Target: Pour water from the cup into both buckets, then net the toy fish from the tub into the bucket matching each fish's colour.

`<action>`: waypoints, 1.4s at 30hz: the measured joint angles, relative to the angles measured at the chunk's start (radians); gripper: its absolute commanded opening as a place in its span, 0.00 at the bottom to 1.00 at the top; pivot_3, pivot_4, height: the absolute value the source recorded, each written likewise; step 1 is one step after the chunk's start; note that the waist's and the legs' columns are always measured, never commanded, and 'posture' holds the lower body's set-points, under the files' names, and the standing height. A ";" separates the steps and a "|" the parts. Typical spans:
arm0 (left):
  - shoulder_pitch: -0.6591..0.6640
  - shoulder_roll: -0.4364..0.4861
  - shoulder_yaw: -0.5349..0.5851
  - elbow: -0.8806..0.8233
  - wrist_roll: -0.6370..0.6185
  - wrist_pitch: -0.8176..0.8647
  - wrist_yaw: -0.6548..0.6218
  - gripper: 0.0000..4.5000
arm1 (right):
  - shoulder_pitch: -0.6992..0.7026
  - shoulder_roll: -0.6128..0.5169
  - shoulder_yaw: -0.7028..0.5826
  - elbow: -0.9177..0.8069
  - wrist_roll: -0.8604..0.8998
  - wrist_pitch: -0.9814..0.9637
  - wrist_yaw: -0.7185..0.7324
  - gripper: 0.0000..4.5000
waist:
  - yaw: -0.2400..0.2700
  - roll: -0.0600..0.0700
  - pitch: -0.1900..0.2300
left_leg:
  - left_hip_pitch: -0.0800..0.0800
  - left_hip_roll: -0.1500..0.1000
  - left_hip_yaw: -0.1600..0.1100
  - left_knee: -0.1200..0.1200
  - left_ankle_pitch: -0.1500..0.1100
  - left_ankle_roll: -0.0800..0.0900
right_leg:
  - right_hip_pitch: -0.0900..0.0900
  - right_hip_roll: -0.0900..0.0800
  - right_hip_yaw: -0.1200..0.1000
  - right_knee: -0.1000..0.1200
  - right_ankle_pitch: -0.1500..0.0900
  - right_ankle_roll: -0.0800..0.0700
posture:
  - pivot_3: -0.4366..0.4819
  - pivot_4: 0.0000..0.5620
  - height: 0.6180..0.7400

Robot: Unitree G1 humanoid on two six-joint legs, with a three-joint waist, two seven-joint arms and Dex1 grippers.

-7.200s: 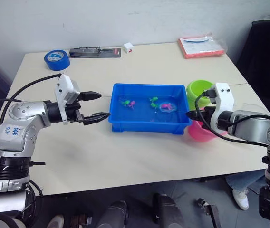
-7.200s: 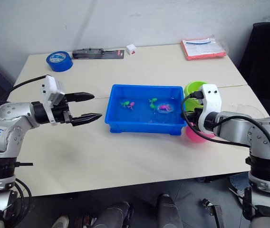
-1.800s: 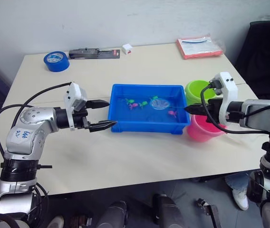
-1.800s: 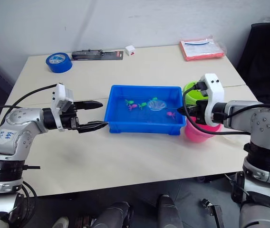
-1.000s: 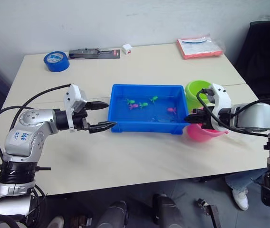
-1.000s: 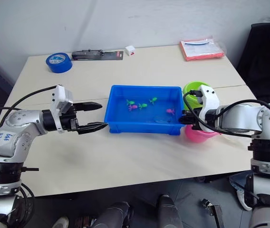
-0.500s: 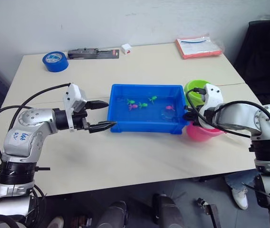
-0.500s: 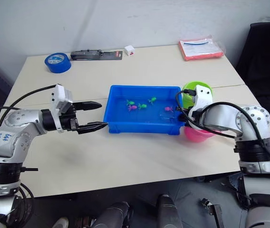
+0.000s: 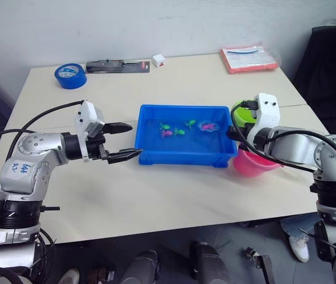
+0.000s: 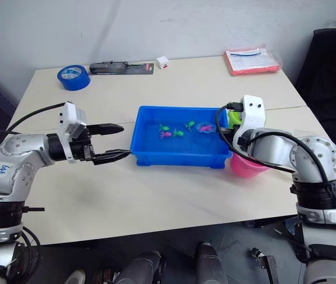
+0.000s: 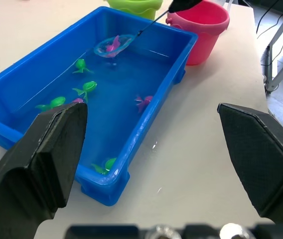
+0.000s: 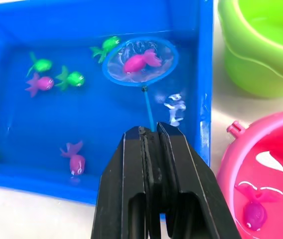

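Right gripper [image 12: 150,137] pinching net [image 12: 140,61], cradling pink fish [image 12: 140,62]; keeping hoop level, swinging toward pink bucket [image 12: 271,164] at four o'clock. Left gripper [image 9: 123,141] idling, fingers spread.

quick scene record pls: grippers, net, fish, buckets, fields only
left gripper: open, beside shallow blue plastic tub, holding nothing
right gripper: shut on thin handle of small round blue net
net: over tub, one pink toy fish in it
loose fish in tub: green and pink, several
pink plastic bucket: one pink fish inside
lime green plastic bucket: no fish visible
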 measured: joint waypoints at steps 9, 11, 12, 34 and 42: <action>-0.025 -0.008 -0.008 0.063 0.004 -0.033 -0.011 1.00 | 0.088 -0.071 -0.058 -0.155 -0.051 0.012 0.153 0.18 | 0.005 0.000 0.000 | 0.000 0.000 0.000 -0.001 0.000 0.000 | 0.000 0.000 0.000 -0.001 0.000 0.000 | 0.48 0.27 1.00; -0.032 -0.009 -0.011 0.064 0.004 -0.040 -0.015 1.00 | 0.116 -0.076 -0.065 -0.193 -0.087 -0.001 0.206 0.18 | 0.006 0.000 0.000 | 0.000 0.000 0.000 0.000 0.000 0.000 | 0.000 0.000 0.000 -0.001 0.000 0.000 | 0.48 0.27 1.00; -0.039 -0.011 -0.016 0.064 0.005 -0.044 -0.019 1.00 | 0.139 -0.085 -0.076 -0.219 -0.109 -0.009 0.239 0.18 | 0.007 0.000 0.000 | 0.000 0.000 0.000 0.000 0.000 0.000 | 0.000 0.000 0.000 -0.001 0.000 0.000 | 0.48 0.27 1.00; -0.066 -0.044 -0.059 0.098 0.000 -0.035 -0.059 1.00 | 0.833 -0.219 -0.720 -0.551 -0.418 -0.169 0.805 0.18 | 0.013 0.000 0.000 | 0.000 0.001 0.001 0.000 -0.001 0.001 | 0.001 0.001 0.001 -0.001 0.000 0.001 | 0.48 0.27 1.00; -0.124 -0.052 -0.077 0.146 0.008 -0.049 -0.090 1.00 | 1.064 -0.179 -0.762 -0.692 -0.741 -0.331 0.932 0.18 | 0.014 0.000 0.000 | 0.001 0.000 0.001 0.000 -0.001 0.001 | 0.001 0.001 0.001 -0.001 0.000 0.001 | 0.48 0.27 1.00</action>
